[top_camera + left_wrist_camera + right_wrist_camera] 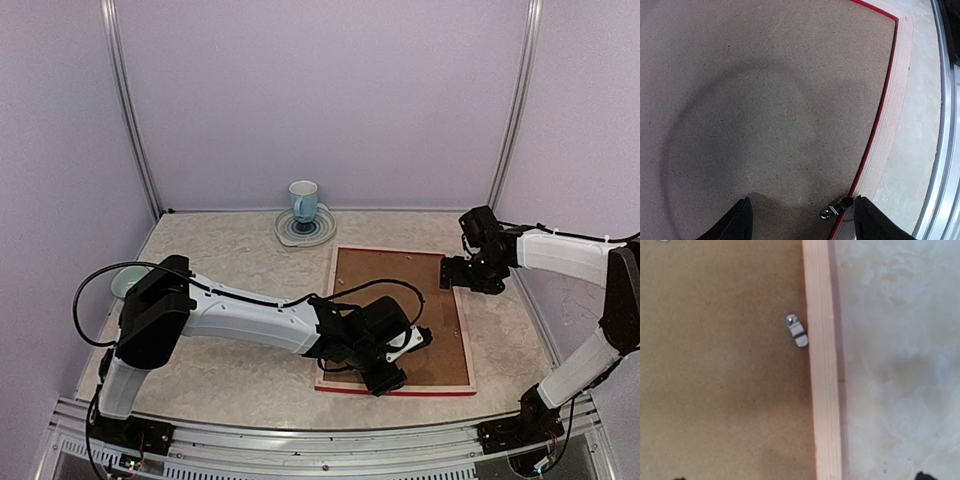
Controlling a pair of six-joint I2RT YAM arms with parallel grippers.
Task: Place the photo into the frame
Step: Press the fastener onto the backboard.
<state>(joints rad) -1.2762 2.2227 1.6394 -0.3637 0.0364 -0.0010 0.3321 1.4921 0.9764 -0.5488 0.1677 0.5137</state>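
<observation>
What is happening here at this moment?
The frame lies face down on the table with a brown backing board in it. The left gripper, fingers open, hovers over a metal clip at the near edge; the right gripper, open too, is over a second clip near the far right corner. The photo is not visible.

The top external view looks down from behind over the whole bench (230, 260). Both wrist views look steeply down, close, at the frame (822, 390) and backing board (715, 365), different edges.

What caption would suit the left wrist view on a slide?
Open left gripper above the brown backing board, beside a metal turn clip at the pale wood edge of the frame.
</observation>
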